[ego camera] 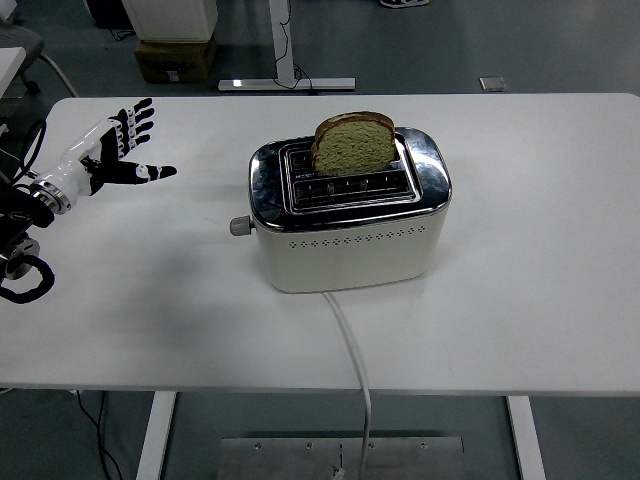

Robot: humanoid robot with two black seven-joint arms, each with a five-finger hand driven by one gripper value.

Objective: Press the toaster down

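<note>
A cream toaster with a chrome top sits near the middle of the white table, its lever knob sticking out on the left end. A slice of bread stands upright in the far slot, well above the rim. A white cord runs from the toaster's near side over the table's near edge. The left hand hovers over the far left of the table, well apart from the toaster, fingers spread wide and holding nothing.
</note>
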